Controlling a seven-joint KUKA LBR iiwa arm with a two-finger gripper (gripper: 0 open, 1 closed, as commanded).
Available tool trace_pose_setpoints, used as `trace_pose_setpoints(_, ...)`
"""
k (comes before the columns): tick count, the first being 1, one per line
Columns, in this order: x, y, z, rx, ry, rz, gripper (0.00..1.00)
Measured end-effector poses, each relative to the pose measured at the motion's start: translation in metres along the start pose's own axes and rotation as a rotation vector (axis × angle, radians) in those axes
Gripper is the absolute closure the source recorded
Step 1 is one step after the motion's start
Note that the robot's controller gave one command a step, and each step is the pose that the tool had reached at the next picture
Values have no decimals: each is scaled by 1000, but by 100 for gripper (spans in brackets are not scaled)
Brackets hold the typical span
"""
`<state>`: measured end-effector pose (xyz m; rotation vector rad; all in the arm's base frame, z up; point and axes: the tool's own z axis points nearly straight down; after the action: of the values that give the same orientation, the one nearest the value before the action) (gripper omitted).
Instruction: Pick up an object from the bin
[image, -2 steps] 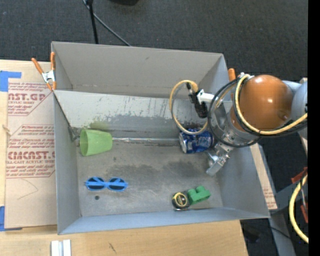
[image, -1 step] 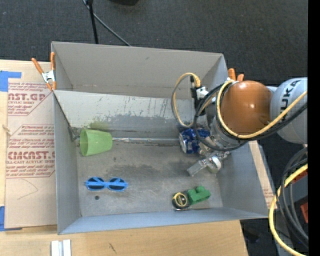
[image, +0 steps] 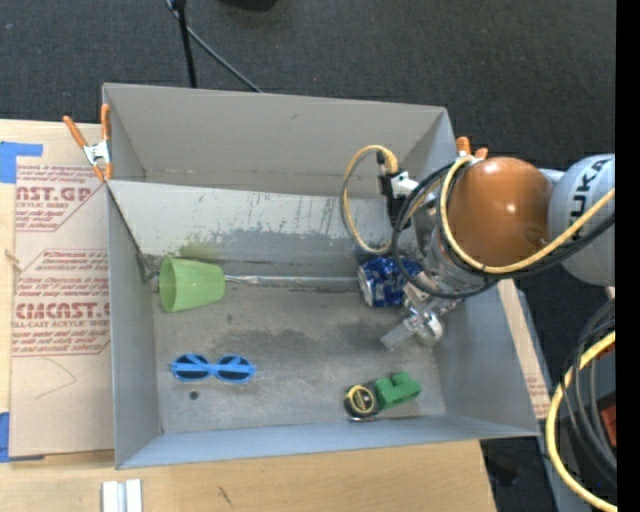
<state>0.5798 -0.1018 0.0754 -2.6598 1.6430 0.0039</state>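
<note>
Grey bin (image: 300, 340): end effector (image: 418, 328) beside blue crumpled obj (image: 385, 280).

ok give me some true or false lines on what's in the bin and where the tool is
1. The green cup lies on its side in the left part of the bin. True.
2. The blue glasses-shaped thing rests on top of the green cup. False: it lies apart from the cup, on the floor nearer the front wall.
3. The tool is over the bin's right part, close to a blue crumpled thing. True.
4. The small green and black thing lies against the back wall. False: it lies near the front wall, right of the middle.
</note>
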Motion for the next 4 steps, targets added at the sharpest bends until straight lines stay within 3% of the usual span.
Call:
trace_pose_setpoints(1,7,5,0,-10,8,7,100)
trace_pose_setpoints(4,7,5,0,-10,7,7,100)
